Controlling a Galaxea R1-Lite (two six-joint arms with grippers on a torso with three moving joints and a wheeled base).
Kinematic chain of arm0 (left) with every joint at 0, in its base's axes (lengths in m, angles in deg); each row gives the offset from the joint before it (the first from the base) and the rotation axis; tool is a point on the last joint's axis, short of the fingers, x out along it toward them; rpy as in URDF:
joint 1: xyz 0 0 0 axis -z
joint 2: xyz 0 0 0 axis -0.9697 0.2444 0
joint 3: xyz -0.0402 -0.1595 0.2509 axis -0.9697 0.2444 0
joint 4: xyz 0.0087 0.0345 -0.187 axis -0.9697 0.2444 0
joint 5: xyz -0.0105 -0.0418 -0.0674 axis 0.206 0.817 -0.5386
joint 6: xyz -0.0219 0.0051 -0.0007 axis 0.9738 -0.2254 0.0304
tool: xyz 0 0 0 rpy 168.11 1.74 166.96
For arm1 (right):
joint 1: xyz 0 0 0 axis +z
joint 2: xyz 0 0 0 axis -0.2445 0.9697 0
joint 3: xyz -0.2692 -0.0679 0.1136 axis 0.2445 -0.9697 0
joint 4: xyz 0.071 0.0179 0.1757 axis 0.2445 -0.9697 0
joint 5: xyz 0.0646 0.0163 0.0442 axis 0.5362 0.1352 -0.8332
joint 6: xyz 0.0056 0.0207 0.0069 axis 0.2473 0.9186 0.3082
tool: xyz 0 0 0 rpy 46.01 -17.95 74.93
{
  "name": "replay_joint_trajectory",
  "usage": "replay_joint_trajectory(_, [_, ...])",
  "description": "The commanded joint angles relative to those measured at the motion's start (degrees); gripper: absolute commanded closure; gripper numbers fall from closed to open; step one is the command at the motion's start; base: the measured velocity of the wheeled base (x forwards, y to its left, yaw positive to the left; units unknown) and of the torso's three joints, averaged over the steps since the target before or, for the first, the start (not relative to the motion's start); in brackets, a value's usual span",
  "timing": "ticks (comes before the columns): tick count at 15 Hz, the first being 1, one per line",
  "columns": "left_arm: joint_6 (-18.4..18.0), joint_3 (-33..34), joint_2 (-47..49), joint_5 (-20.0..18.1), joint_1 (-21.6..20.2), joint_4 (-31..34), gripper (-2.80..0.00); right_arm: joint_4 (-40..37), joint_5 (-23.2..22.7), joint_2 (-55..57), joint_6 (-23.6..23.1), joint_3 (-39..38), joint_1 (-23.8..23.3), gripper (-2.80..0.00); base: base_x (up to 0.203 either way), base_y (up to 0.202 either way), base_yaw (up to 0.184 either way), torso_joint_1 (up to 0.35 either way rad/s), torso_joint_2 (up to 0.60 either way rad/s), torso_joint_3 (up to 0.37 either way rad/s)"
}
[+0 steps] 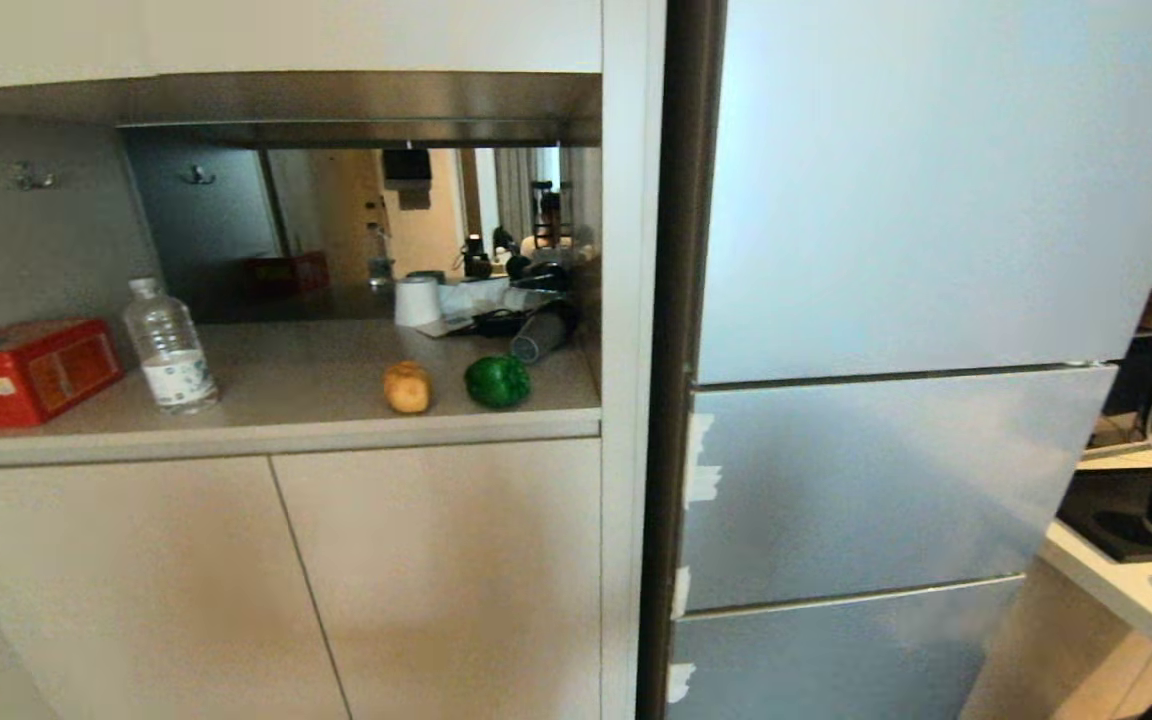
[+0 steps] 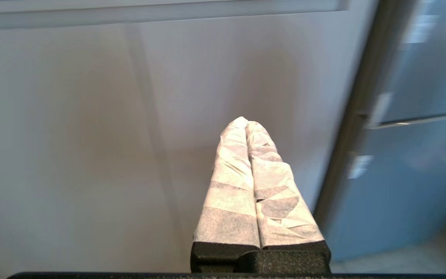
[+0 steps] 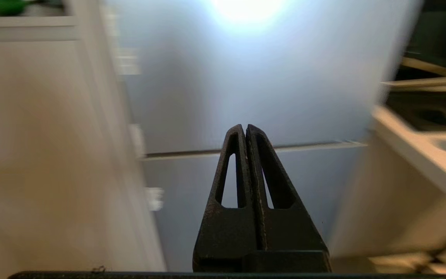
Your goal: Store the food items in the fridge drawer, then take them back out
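Potato (image 1: 407, 387) and pepper (image 1: 497, 381) are sitting side by side on the counter (image 1: 316, 385) beside the shut fridge (image 1: 886, 300); left gripper (image 2: 246, 123) and right gripper (image 3: 245, 127) are pressed together, empty. Opening the fridge likely comes first.

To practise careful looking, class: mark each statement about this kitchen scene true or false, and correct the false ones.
1. The potato lies on the counter beside the bell pepper. True.
2. The fridge stands open with a drawer pulled out. False: all its doors are closed and no drawer shows.
3. The left gripper is shut and holds nothing. True.
4. The right gripper grips the bell pepper. False: it is shut on nothing, facing the fridge front.
5. The water bottle lies tipped over. False: it stands upright next to the red box.
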Motion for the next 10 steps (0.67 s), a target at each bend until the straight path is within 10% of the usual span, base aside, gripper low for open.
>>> replay_joint_trajectory(1, [0.0,0.0,-0.1,0.0,-0.1,0.0,0.0,0.0,0.0,0.1,0.0,-0.1,0.0,0.0,0.004,-0.008,0.157,0.006,0.0,0.002])
replay_joint_trajectory(10, [0.0,0.0,-0.1,0.0,0.0,0.0,0.0,0.0,0.0,0.1,0.1,0.0,0.1,0.0,0.0,0.0,0.022,0.0,0.0,0.001])
